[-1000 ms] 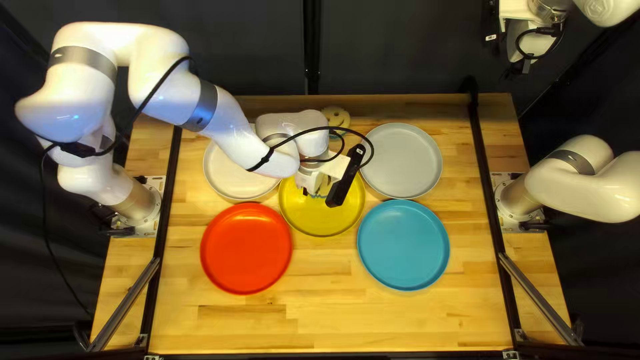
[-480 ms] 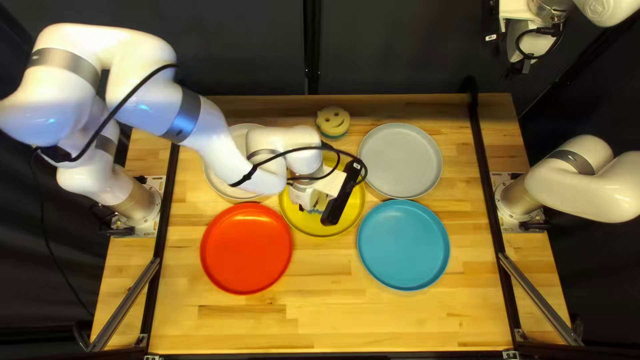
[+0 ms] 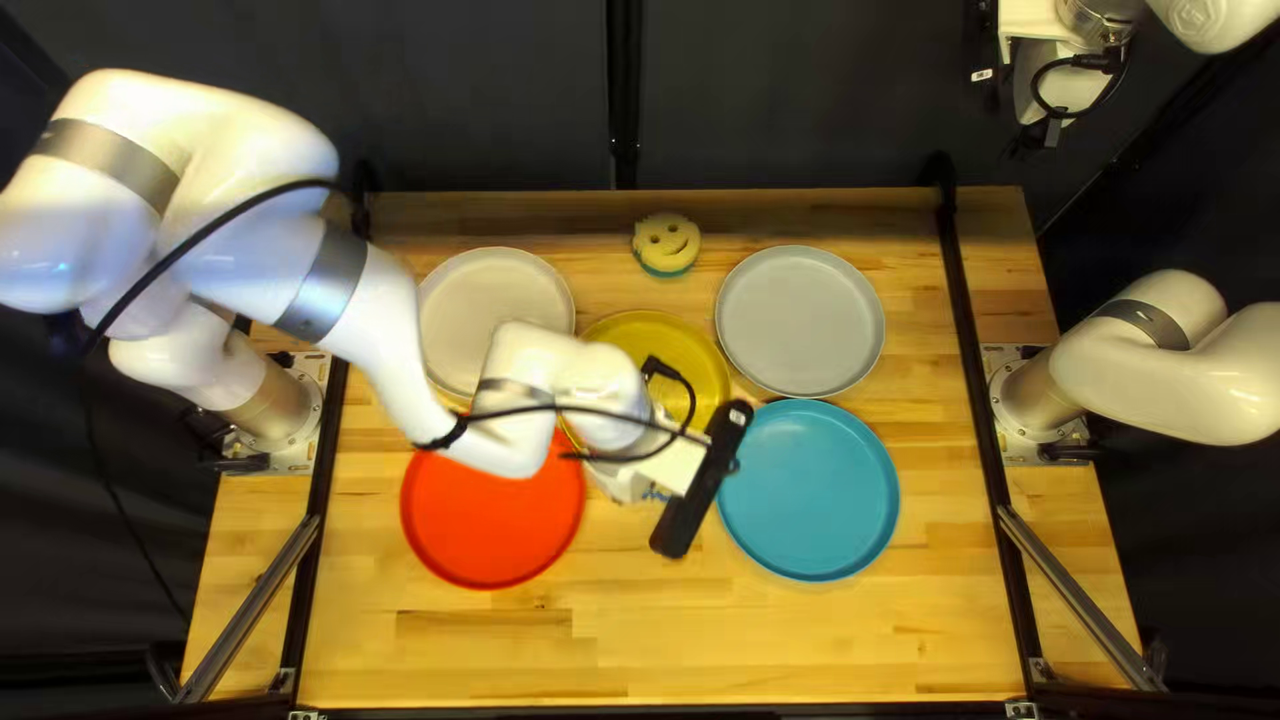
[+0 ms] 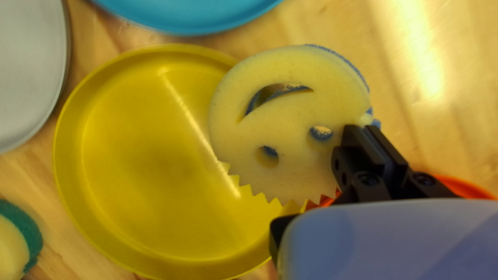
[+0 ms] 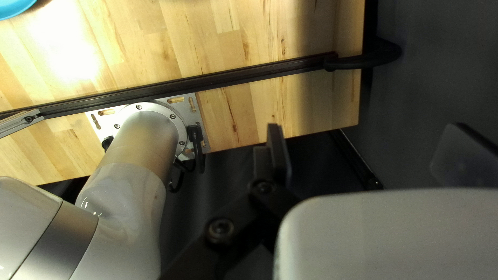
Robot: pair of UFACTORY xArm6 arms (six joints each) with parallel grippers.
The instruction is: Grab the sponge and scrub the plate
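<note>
My left gripper (image 3: 638, 491) is at the near side of the yellow plate (image 3: 683, 358), mostly hidden under its wrist. In the left wrist view the left gripper (image 4: 374, 148) pinches the edge of a round yellow smiley sponge (image 4: 290, 119) with a blue scrubbing side. That sponge overlaps the rim of the yellow plate (image 4: 140, 155); whether they touch I cannot tell. A similar sponge with a green side (image 3: 667, 244) lies beyond the plate. My right gripper (image 3: 1051, 80) is raised at the top right; in the right wrist view the right gripper (image 5: 371, 155) holds nothing, its fingers wide apart.
Around the yellow plate are a red plate (image 3: 467, 534), a blue plate (image 3: 808, 491), a grey plate (image 3: 800, 320) and a whitish plate (image 3: 487, 300). My left arm reaches over the red and whitish plates. Black rails (image 3: 980, 374) run along both table sides.
My left gripper, carrying the blue-sided sponge, has moved from over the yellow plate toward the table's near edge. The green-sided sponge is now uncovered. The right arm stays still.
</note>
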